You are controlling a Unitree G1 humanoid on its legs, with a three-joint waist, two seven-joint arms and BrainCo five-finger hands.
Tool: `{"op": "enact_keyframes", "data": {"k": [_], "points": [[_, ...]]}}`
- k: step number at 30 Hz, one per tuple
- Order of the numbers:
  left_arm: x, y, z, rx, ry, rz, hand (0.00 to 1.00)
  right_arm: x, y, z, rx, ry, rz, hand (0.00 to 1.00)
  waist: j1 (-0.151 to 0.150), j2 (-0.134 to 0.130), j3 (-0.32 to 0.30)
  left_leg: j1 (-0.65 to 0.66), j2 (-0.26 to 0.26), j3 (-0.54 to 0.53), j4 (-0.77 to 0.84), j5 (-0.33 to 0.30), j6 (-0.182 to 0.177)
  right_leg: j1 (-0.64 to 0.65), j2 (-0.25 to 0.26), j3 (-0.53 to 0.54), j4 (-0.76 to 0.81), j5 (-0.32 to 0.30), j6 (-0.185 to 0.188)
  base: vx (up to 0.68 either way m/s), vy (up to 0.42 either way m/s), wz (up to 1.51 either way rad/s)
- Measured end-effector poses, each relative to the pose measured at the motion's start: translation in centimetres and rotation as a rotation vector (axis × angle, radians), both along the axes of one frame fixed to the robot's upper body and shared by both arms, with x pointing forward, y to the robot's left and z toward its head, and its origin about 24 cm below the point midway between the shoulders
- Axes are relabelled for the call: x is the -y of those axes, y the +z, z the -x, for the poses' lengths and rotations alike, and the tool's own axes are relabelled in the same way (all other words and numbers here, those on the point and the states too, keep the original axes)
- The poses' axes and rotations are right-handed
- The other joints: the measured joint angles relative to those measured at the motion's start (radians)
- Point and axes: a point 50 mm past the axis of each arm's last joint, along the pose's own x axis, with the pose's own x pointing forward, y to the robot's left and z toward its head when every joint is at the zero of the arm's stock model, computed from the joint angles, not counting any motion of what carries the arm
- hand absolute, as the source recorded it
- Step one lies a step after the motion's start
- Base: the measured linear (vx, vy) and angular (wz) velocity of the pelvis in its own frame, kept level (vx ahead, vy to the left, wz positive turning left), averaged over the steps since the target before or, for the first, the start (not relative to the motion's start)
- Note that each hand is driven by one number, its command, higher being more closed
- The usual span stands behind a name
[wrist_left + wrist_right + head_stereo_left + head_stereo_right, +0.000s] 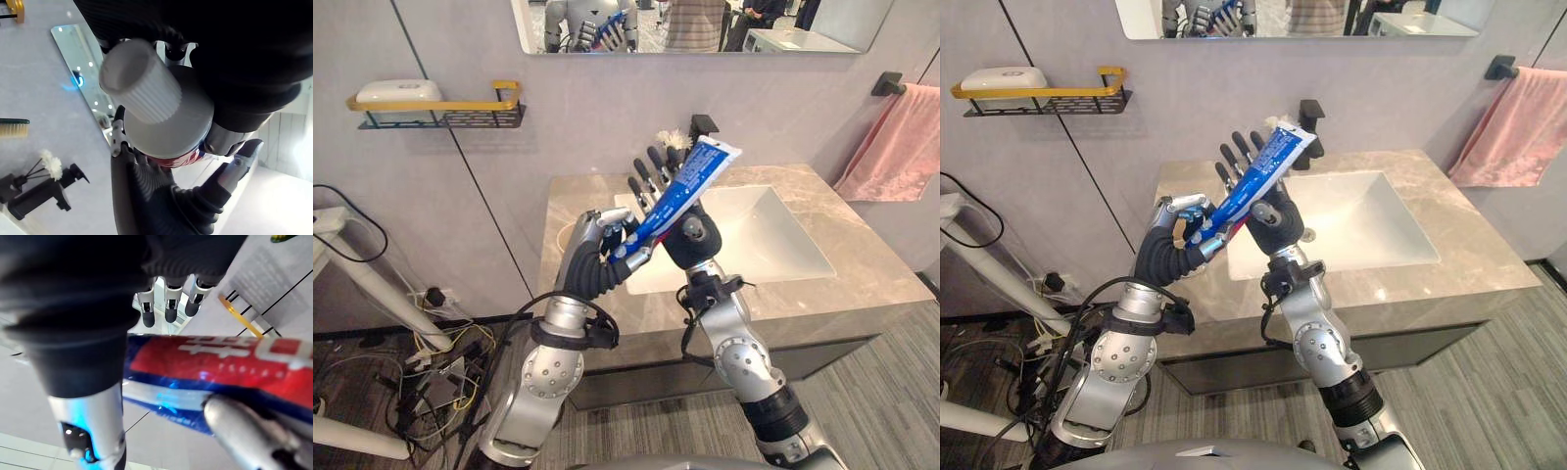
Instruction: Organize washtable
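I have both hands raised in the centre of the head views, in front of the white rectangular sink basin (759, 240) set in the beige marble countertop (867, 279). The left one alone holds the blue toothpaste tube with the red band (685, 191) slanted in the air, its flat crimped end toward the upper right and its cap end toward the lower left. The left hand (604, 235) has its fingers curled round the cap end; in its wrist view the white ribbed cap (142, 83) sits right in front of the camera. The right hand (689, 237) keeps its fingers (651, 168) straight and pointing up behind the tube, while its thumb (244, 428) lies across the tube's body, not gripping it. Behind the hands I see the black faucet (703, 127). A pink towel (901, 147) hangs at the right edge, and a gold-railed black wall shelf (450, 110) is at the upper left.
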Motion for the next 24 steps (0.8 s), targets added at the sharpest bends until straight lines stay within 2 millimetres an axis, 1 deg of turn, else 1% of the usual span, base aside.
{"op": "enact_keyframes", "data": {"k": [2, 3, 7, 15, 24], "points": [[0.1, 0.0, 0.0, -0.003, -0.009, -0.004, 1.0, 0.0, 0.0, 0.0, 0.001, 0.002, 0.0, 0.0, 0.0, -0.002, -0.001, -0.002, 0.0, 0.0, 0.001, 0.0, 0.0, -0.001, 0.0, 0.0, 0.0, 0.0, 0.0, 0.0, 0.0, 0.0], [0.2, -0.1, 0.0, -0.005, -0.013, -0.006, 1.0, 0.0, 0.0, 0.0, 0.001, 0.002, -0.001, 1.0, 0.0, -0.003, -0.002, -0.003, 0.0, 0.0, 0.001, 0.0, 0.0, -0.002, 0.0, 0.0, 0.0, 0.0, 0.0, 0.0, 0.0, 0.0], [0.8, -0.6, 0.1, -0.018, -0.03, -0.029, 1.0, 0.0, 0.0, 0.0, 0.001, 0.002, -0.001, 1.0, 0.001, -0.006, -0.004, -0.004, 0.0, 0.0, 0.001, 0.0, 0.0, -0.003, 0.0, 0.0, 0.0, 0.0, 0.0, 0.0, 0.0, 0.0], [0.9, -0.8, 0.0, -0.027, -0.032, -0.036, 1.0, -0.2, 0.0, 0.1, 0.002, 0.007, -0.003, 1.0, 0.001, -0.007, -0.005, -0.005, 0.0, 0.0, 0.001, 0.0, 0.0, -0.004, 0.0, 0.0, 0.0, 0.0, 0.0, 0.0, 0.0, 0.0], [1.2, -1.4, -0.1, -0.05, -0.044, -0.042, 1.0, -0.2, 0.1, 0.1, 0.006, 0.006, -0.007, 1.0, 0.001, -0.016, -0.012, -0.007, 0.0, 0.0, 0.002, 0.0, 0.0, -0.006, 0.0, 0.0, 0.0, 0.0, 0.0, 0.0, 0.0, 0.0]]}}
